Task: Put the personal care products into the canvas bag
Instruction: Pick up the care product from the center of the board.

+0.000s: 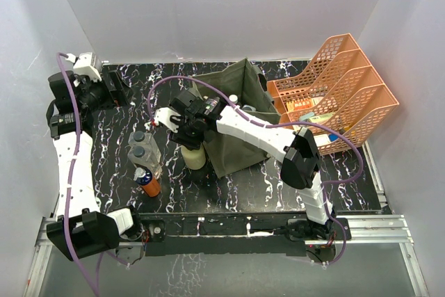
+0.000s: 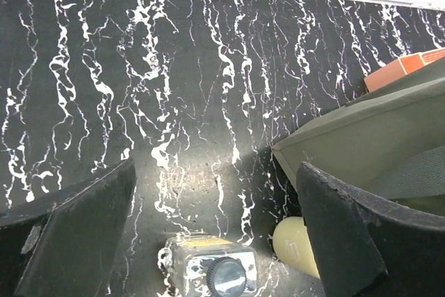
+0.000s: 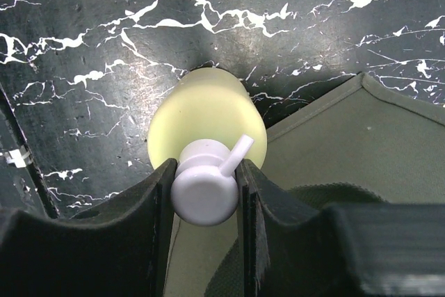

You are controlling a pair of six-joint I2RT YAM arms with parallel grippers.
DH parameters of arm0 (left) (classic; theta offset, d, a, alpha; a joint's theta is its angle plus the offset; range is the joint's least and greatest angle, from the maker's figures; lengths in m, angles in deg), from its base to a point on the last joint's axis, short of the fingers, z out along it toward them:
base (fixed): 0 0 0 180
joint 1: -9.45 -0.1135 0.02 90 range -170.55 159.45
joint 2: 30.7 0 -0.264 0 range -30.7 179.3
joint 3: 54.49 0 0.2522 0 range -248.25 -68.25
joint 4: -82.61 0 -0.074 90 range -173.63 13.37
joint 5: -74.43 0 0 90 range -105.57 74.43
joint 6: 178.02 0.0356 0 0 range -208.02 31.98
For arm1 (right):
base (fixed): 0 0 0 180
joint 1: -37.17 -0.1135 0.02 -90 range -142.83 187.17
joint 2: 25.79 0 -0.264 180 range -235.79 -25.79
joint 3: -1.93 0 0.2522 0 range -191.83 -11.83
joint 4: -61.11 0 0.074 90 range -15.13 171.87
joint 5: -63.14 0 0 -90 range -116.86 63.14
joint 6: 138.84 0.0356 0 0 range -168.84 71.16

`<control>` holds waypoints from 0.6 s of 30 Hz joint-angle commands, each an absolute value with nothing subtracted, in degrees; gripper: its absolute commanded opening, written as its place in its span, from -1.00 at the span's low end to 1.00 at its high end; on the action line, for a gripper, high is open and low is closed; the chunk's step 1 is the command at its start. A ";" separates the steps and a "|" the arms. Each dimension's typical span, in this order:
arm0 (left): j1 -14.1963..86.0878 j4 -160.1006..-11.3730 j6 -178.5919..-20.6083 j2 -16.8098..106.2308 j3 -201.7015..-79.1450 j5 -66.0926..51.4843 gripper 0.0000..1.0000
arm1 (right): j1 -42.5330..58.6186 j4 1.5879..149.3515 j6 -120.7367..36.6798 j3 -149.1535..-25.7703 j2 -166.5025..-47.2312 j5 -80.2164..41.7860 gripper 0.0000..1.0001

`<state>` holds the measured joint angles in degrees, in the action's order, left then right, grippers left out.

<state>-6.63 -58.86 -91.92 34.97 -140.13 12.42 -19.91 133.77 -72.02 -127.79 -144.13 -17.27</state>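
The right gripper [image 3: 205, 175] pinches the yellow bottle [image 3: 205, 113] by its pump [image 3: 203, 196] — likely to lift it — just beside the bag [image 3: 348, 144] at mid-tabletop [image 3: 104, 67], while the left gripper [image 2: 215, 179] gapes wide, idle, near the far-left corner.

A black worktop [image 1: 236, 193] veined with white, marble-like streaks fills the middle of the scene. Plain white walls close it in on three sides: a back wall [image 1: 222, 12], a left wall [image 1: 21, 137] and a right wall [image 1: 417, 53]. Along the near edge runs a silver metal rail [image 1: 379, 222], with a grey metal surface [image 1: 229, 273] below it. The light is even and soft.
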 commanded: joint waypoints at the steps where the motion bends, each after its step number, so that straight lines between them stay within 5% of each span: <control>1: -6.82 -62.12 -96.32 32.85 -139.21 14.36 0.95 | -20.56 128.93 -70.50 -132.68 -137.79 -15.68 -0.84; 18: -6.86 -63.72 -103.45 33.74 -138.62 11.68 0.95 | -21.01 129.09 -69.68 -137.64 -136.14 -15.82 -0.84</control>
